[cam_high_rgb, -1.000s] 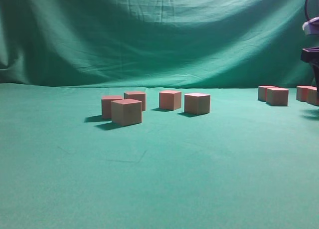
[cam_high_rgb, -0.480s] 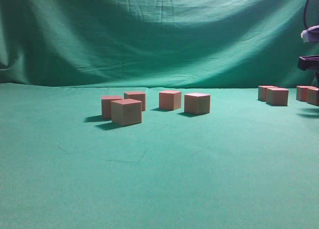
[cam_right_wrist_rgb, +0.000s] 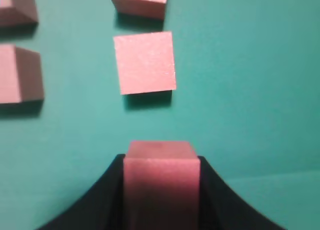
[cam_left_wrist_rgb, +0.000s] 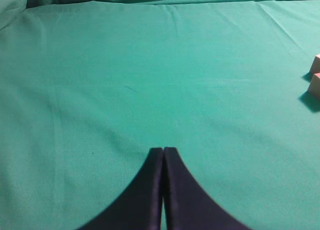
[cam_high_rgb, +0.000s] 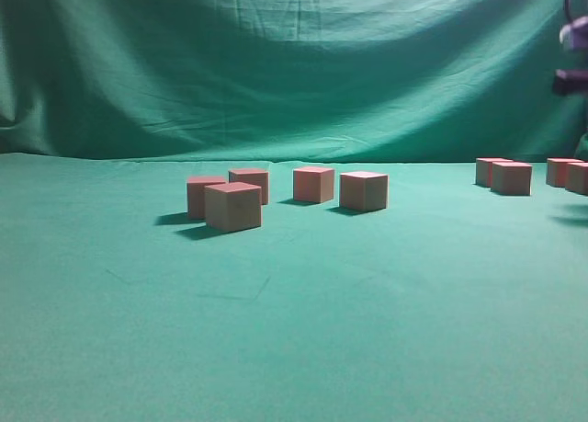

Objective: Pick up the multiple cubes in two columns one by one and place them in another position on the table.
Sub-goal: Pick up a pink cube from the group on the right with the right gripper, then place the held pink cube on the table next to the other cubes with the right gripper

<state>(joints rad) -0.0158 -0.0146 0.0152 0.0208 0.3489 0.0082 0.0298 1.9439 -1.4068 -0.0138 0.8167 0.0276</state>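
My right tool [cam_right_wrist_rgb: 161,190] grips a pink cube [cam_right_wrist_rgb: 161,182], its dark fingers [cam_right_wrist_rgb: 107,200] pressed flat against both sides of the block. It hangs over the green desk [cam_right_wrist_rgb: 250,89]. Just beyond the held block, a second cube [cam_right_wrist_rgb: 145,62] lies flat on the cloth, and a third [cam_right_wrist_rgb: 137,2] sits past that one in the same line. To their left, two more cubes [cam_right_wrist_rgb: 20,79] form a second line, cut by the frame edge.

My left tool [cam_left_wrist_rgb: 163,157] is closed on nothing, its tips meeting over bare cloth; two cube corners [cam_left_wrist_rgb: 315,74] peek in at the right edge of that view.

From the side, the nearest block of a loose group of five [cam_high_rgb: 232,206] stands left of centre, with the others [cam_high_rgb: 363,190] just behind it and to its right. Farther back at the right, four cubes [cam_high_rgb: 511,177] sit close together. Part of my right arm [cam_high_rgb: 571,80] shows blurred above them at the frame edge. A green cloth backdrop [cam_high_rgb: 276,63] hangs at the far end.
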